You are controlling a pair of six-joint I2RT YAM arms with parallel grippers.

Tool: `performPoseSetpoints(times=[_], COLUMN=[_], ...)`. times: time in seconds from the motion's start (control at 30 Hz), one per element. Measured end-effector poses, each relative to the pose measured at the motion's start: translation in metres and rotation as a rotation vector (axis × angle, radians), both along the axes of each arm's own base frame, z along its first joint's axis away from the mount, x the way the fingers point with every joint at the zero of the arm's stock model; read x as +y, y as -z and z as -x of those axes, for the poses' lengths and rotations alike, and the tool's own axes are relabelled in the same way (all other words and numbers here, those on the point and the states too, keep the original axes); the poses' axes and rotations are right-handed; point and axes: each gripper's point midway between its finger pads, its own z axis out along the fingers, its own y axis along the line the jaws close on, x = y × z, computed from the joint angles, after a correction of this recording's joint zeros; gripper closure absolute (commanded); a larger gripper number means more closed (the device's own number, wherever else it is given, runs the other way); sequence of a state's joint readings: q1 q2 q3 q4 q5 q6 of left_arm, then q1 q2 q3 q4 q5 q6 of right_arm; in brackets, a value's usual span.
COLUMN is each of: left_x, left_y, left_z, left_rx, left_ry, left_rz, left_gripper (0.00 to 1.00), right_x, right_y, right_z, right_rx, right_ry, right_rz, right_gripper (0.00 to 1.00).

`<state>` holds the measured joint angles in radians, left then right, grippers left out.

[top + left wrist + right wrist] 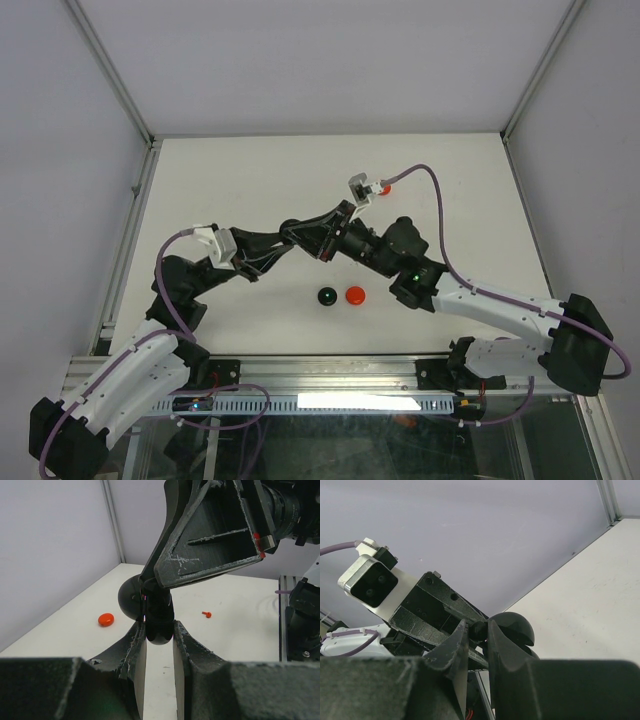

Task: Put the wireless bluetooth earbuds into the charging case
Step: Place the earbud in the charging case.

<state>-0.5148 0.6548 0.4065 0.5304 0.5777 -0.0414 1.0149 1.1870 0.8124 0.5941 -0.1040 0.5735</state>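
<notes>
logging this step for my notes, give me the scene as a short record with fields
left gripper: shut on black case
right gripper: shut, tips at the case; anything held cannot be told
arms: grippers meet over mid table
on table: red earbud, far red disc, near red disc, black disc

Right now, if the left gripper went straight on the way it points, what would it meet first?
Probably the right gripper, close ahead above the black case the left gripper holds; depth unclear.
</notes>
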Motion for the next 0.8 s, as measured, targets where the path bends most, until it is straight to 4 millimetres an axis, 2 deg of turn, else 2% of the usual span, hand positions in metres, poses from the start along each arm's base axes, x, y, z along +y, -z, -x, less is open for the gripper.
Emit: performPoseSetpoints(times=[0.8], left_x=[0.004], left_y=[0.001], left_z=[-0.005], left_rx=[0.038], left_ry=[-0.037], left_rz=[0.044], left_gripper=[1.00], right_x=[-0.010], right_y=[0.003], right_z=[-0.003], right_rx=[-0.017], right_ry=[0.127], right_rz=[-0.043], right_gripper=[0.97])
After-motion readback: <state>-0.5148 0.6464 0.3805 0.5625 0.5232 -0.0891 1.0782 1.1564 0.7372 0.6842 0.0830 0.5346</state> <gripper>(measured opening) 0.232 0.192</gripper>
